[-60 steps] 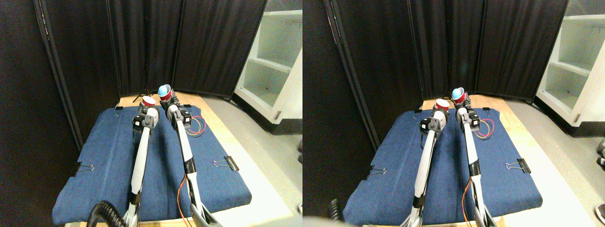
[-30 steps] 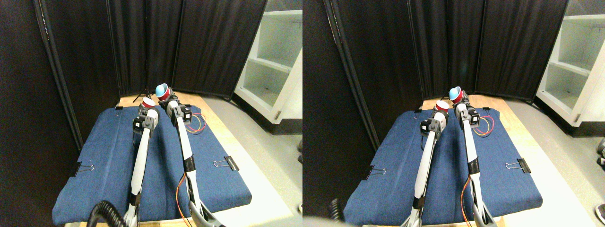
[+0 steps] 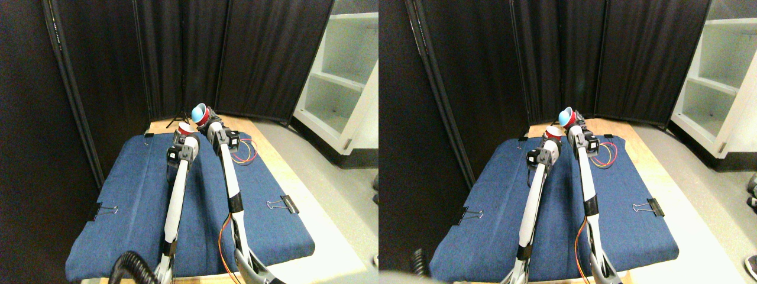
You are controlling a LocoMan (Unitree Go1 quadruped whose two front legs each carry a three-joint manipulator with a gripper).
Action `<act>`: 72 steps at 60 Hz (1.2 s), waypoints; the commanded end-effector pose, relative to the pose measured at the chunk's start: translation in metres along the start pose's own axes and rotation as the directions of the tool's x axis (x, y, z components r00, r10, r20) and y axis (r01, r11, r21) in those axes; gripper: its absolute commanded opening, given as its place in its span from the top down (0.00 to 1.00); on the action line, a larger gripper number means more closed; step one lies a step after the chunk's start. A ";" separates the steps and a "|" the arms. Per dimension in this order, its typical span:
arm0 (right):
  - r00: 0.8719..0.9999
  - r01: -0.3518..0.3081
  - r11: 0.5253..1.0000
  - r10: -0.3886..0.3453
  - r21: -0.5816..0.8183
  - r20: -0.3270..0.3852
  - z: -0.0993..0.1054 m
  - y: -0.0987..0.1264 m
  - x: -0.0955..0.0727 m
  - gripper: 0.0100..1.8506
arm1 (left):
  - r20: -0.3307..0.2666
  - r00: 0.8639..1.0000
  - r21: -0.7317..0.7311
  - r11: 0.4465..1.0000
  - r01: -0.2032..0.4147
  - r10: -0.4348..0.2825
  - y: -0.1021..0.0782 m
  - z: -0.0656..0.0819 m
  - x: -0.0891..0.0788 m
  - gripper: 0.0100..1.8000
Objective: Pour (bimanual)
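Note:
Two red cups sit at the far end of the blue cloth [image 3: 136, 195]. My left gripper [image 3: 184, 135] holds one red cup [image 3: 185, 128] upright. Just to its right and higher, my right gripper [image 3: 206, 123] holds a red cup with a blue inside [image 3: 200, 112], tilted so its mouth leans left over the left cup. The cups partly hide both grippers' jaws.
The blue cloth is held to a wooden table [image 3: 278, 168] by binder clips [image 3: 284, 205]. Coloured wires [image 3: 245, 155] lie right of the arms. Black curtains [image 3: 177, 53] close the back. A white shelf unit [image 3: 343, 77] stands at the right.
My right gripper has moved left and tipped its blue-lined cup further toward the left cup. The left arm has stayed almost still.

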State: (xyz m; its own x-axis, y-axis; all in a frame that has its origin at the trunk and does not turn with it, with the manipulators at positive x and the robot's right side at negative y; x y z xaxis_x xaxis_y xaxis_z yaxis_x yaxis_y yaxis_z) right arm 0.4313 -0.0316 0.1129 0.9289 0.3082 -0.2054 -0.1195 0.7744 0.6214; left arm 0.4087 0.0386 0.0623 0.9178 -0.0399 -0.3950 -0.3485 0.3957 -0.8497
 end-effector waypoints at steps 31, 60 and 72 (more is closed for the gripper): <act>0.999 -0.031 0.956 0.032 -0.290 -0.002 -0.006 0.015 0.002 0.80 | -0.010 0.999 -0.019 0.999 0.035 -0.036 -0.006 0.004 0.002 0.82; 0.997 -0.059 0.859 0.073 -0.509 0.007 -0.005 0.023 -0.001 0.83 | -0.013 1.000 -0.011 1.000 0.026 -0.027 -0.004 0.006 0.006 0.82; 0.996 -0.070 0.790 0.087 -0.609 -0.003 -0.004 0.030 -0.004 0.83 | -0.020 1.000 -0.014 1.000 0.019 -0.020 -0.003 0.007 0.009 0.82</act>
State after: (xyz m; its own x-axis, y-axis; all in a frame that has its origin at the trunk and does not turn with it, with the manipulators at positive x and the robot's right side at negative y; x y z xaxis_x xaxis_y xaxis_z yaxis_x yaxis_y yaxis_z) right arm 0.4240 -0.0130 0.1196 0.9193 0.3408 -0.1966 -0.3355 0.9401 0.0608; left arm 0.4140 0.0453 0.0559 0.9027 -0.0600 -0.4260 -0.3672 0.4084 -0.8357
